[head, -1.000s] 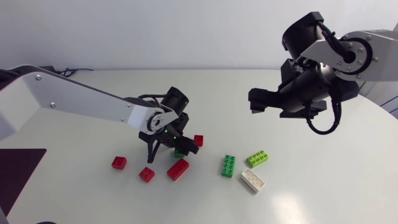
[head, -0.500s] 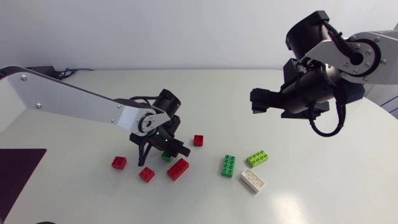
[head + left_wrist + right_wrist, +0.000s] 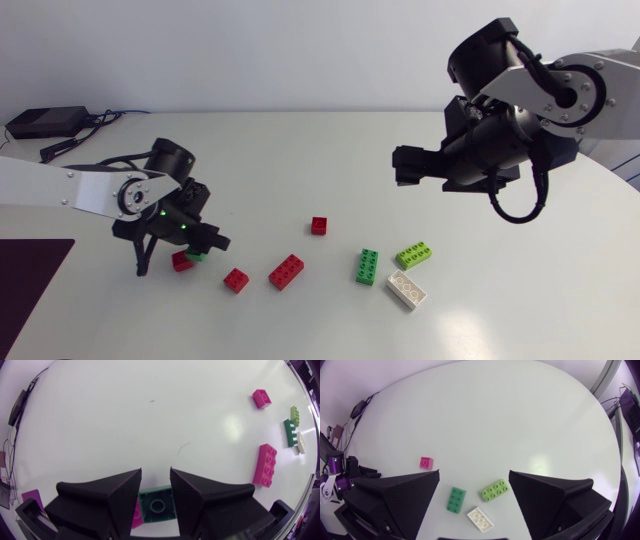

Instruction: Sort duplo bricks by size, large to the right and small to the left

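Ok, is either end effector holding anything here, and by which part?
The left end effector is shut on the small green brick, gripping it by two opposite side walls. The right end effector is open and holds nothing.

Long brick (image 3: 286,271) between square brick (image 3: 236,280) and three-brick cluster (image 3: 367,266).

The head camera sits high above the worktop (image 3: 300,150) and looks down across it, taking in the left arm (image 3: 60,190) and right arm (image 3: 560,90) as they enter from the sides. The left wrist camera rides low and close, looking over the left fingers (image 3: 115,495) and the small green brick (image 3: 157,505) between them, out across the worktop. The right wrist camera hangs higher and looks down past the right fingers (image 3: 395,495). All three views share the small red brick (image 3: 318,225), dark green brick (image 3: 367,266), lime brick (image 3: 414,255) and white brick (image 3: 406,288).
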Action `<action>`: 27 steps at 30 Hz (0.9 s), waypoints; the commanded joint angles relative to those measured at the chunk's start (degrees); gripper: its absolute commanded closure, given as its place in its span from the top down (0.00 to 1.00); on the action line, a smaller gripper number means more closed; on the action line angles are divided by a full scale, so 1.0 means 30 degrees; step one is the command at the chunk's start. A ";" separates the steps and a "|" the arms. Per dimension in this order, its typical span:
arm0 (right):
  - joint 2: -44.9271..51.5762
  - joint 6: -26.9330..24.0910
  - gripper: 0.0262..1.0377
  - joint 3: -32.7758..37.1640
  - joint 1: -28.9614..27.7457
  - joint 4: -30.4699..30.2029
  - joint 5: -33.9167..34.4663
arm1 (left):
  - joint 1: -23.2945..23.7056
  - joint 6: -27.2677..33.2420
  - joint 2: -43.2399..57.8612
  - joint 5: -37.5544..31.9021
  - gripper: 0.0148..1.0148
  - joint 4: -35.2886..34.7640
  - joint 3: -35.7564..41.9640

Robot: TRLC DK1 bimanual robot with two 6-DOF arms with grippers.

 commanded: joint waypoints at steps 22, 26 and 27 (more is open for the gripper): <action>-0.0187 0.0354 0.96 -0.0377 -0.0484 -0.0141 0.0092 | -0.6413 -0.2042 0.4645 0.0803 0.96 -0.0403 0.7542; -0.0187 0.0325 0.96 -0.0465 -0.0601 -0.0112 0.0092 | -0.7966 -0.1984 0.6139 0.0833 0.96 -0.0403 0.8304; -0.0187 0.0325 0.96 -0.0494 -0.0601 -0.0112 0.0092 | -0.8171 -0.1984 0.6403 0.0833 0.96 -0.0403 0.8480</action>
